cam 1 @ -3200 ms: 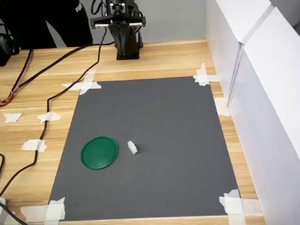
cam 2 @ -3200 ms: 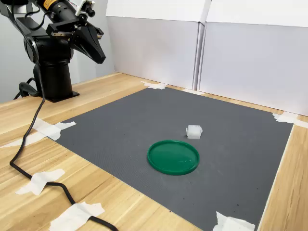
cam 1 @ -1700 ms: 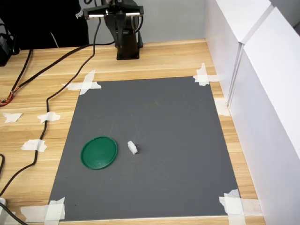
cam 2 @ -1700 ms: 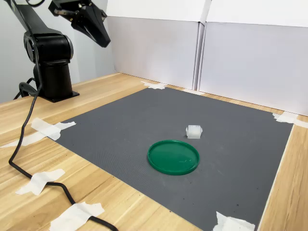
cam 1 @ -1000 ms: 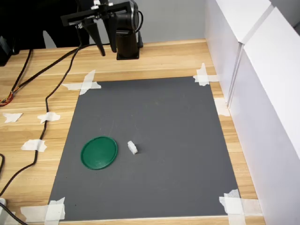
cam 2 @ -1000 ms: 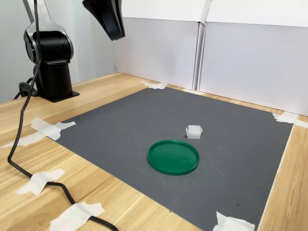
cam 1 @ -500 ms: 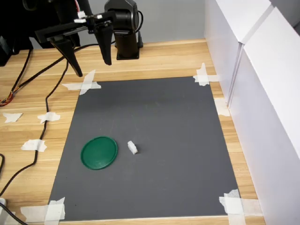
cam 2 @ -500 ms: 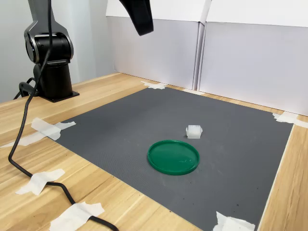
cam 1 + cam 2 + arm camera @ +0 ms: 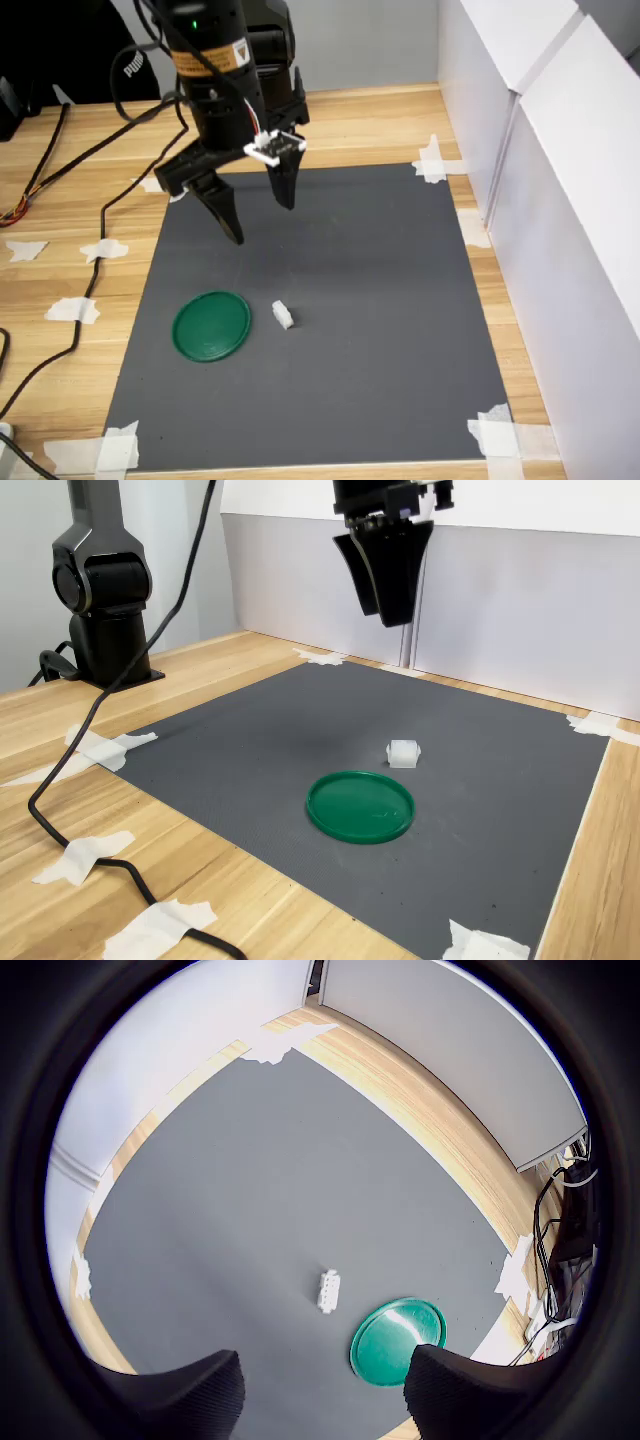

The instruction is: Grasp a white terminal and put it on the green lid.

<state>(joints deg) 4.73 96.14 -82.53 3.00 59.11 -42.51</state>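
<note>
Overhead, the gripper (image 9: 258, 210) hangs in the air above the grey mat (image 9: 380, 300), in the upper left part of the first exterior view; its two black fingers (image 9: 225, 215) point downward with a wide gap between them and nothing held. Lower in that frame, left of centre, the white terminal (image 9: 284, 315) lies on the mat just beside the green lid (image 9: 211, 325), at the lid's right edge with a thin strip of mat between them; both sit well below the fingertips in the picture.

Seen in the second exterior view, the gripper (image 9: 385, 590) sits high at top centre against the white wall panels (image 9: 520, 610); the white terminal (image 9: 403, 752) rests near mid-frame, just above and right of the green lid (image 9: 360, 806), which lies flat on the mat (image 9: 230, 740).

From the wrist view, the white terminal (image 9: 327, 1291) appears near the centre and the green lid (image 9: 395, 1338) just beside it, partly cut off by a dark fingertip (image 9: 480, 1390). White tape scraps (image 9: 181, 182) pin the mat's corners to the wooden table (image 9: 70, 260); a black cable (image 9: 95, 250) trails across the wood at the first exterior view's left.
</note>
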